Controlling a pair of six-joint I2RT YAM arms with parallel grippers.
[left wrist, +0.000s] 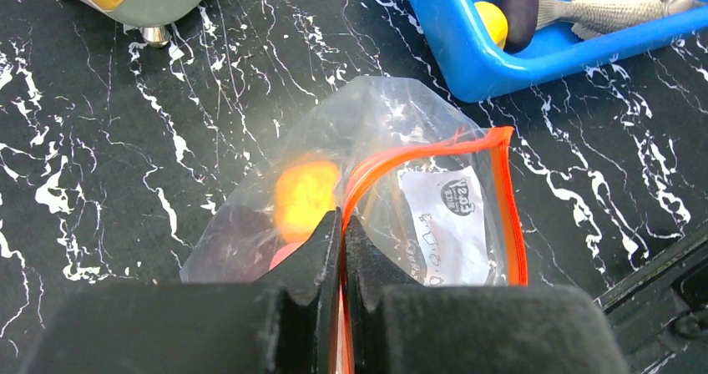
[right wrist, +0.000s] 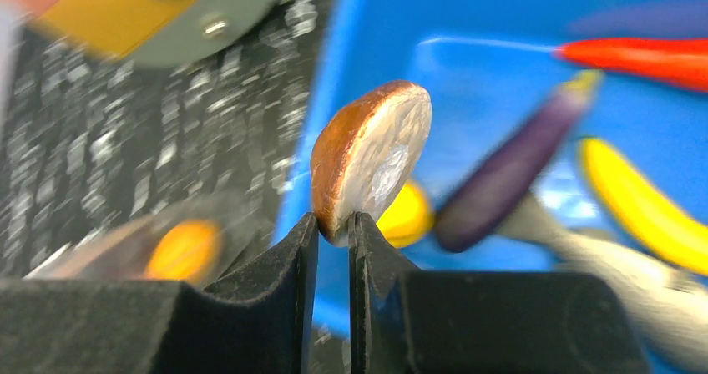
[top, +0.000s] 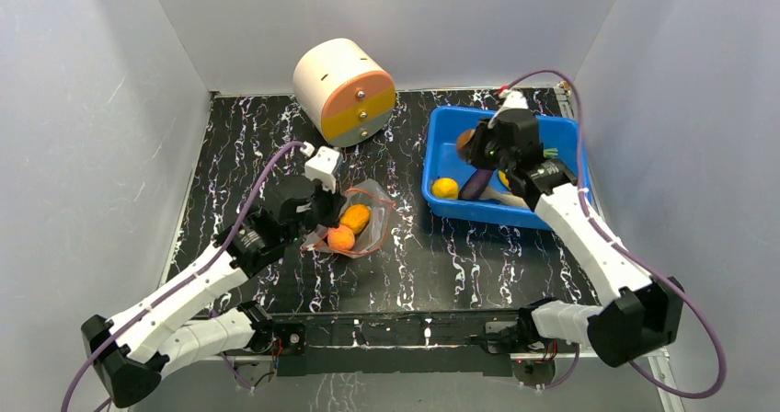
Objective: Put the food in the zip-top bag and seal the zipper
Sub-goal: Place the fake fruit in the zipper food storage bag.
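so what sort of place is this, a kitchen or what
Most likely a robot test cell, not a kitchen: plain walls box in a black marbled table, a left arm and right arm are bolted at its near edge, and the food in the blue bin looks like toy plastic.

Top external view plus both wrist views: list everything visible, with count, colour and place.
zip-top bag: one, clear, red-orange zipper, table centre-left
orange pieces: two seen, inside bag
round piece: one, brown-and-white, held over bin's left side
bin: one, blue, right rear
eggplant: one, purple, in bin
yellow round piece: one, in bin
banana: one, yellow, in bin
fish: one, grey, in bin
carrot: one, red-orange, in bin
cylinder: one, cream-and-orange, table rear
table: one, black marbled
left pincer: shut on bag's zipper
right pincer: shut on round piece
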